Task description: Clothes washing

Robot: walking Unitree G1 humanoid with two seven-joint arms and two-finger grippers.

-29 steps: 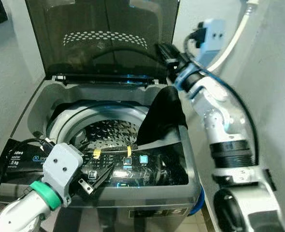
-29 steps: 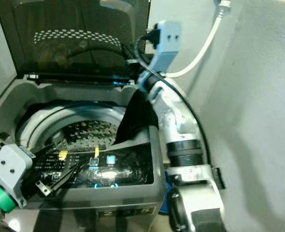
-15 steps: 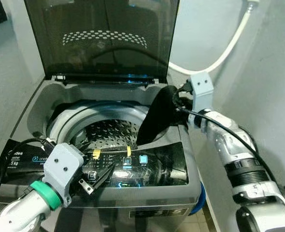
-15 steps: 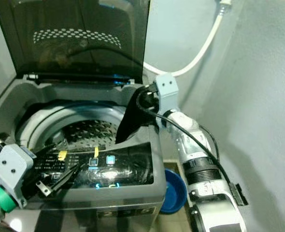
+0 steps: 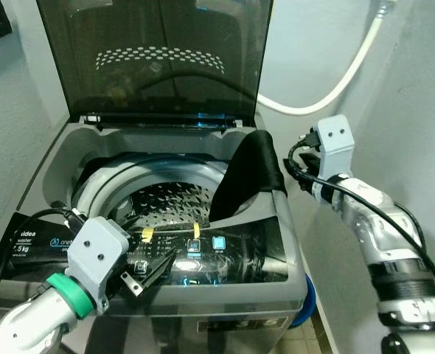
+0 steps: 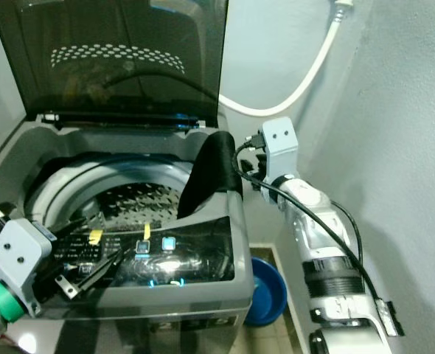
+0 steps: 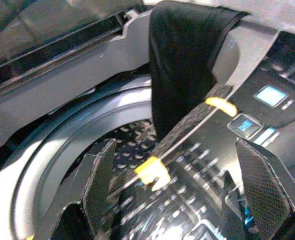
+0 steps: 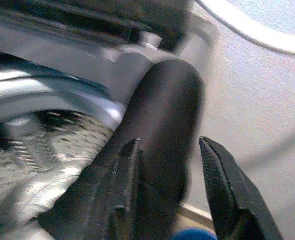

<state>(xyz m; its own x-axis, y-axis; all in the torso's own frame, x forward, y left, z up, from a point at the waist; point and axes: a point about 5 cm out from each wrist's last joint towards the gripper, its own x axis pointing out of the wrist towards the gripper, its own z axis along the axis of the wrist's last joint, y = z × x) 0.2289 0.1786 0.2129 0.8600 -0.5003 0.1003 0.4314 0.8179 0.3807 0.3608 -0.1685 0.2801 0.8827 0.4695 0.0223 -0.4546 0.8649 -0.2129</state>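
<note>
While one black garment (image 5: 251,177) drapes one washer's rim (image 5: 280,193).

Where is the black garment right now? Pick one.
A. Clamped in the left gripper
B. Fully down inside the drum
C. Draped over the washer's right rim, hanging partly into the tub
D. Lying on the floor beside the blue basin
C: the black garment hangs over the right rim of the washer, with its lower end inside the tub.

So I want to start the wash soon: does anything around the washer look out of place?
Yes. A black garment is draped over the washer's right rim, part hanging toward the drum, not inside it. The lid stands open. The right gripper sits beside the garment, jaws open, holding nothing.
</note>
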